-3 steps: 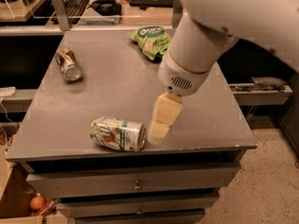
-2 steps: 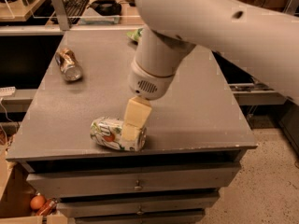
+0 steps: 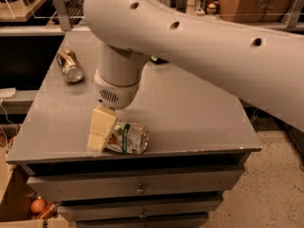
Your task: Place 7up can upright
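1. The gripper [image 3: 100, 137] is down at the left end of the 7up can [image 3: 129, 137]. The can lies on its side close to the front edge of the bench [image 3: 194, 113], silver top pointing right. Whether the gripper has closed on the can cannot be told from this view.
2. The first hazard is a roll. The can rests on its round wall just short of the front lip, so a nudge instead of a firm hold would likely send it over, past the drawers [image 3: 137, 188] and onto the floor.
3. The second hazard is a poor hold. The gripper meets the can near one end rather than mid-body, so the can may swing or slip as it is tipped up. Thin aluminium may also dent under too hard a squeeze.
4. The third hazard is the set-down. Stood up where it now lies, the can would have its base very near the edge and could topple off.
5. Open room lies behind and to the right, where the bench top is bare.
6. A brown-and-silver can [image 3: 70, 66] lies on its side well apart at the far left corner.
7. The robot's thick arm [image 3: 213, 37] crosses above the rear of the bench and hides part of it.
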Action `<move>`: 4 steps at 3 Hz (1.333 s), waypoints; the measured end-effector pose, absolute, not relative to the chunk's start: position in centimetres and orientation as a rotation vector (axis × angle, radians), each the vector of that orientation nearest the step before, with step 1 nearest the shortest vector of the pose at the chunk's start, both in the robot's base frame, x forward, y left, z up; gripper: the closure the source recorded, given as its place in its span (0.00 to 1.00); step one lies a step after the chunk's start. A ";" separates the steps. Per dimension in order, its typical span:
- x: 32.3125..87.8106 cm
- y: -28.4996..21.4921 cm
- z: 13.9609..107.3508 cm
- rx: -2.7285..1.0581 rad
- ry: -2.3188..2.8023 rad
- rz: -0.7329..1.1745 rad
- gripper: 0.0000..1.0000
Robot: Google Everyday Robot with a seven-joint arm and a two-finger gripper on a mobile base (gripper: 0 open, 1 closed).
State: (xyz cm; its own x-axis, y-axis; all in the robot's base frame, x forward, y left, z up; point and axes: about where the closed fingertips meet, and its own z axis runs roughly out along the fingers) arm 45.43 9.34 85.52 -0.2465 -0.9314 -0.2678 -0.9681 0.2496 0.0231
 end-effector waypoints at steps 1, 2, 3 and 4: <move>44.7 10.2 84.3 -1.761 2.360 0.234 0.00; 43.8 10.7 83.6 -1.712 2.397 0.201 0.26; 43.9 10.7 83.8 -1.672 2.404 0.198 0.49; 44.9 10.7 84.7 -1.640 2.379 0.202 0.73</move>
State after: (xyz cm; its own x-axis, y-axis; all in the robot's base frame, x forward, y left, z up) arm 44.95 10.75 84.69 -0.3386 -0.8992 -0.2773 -0.9331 0.3589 -0.0245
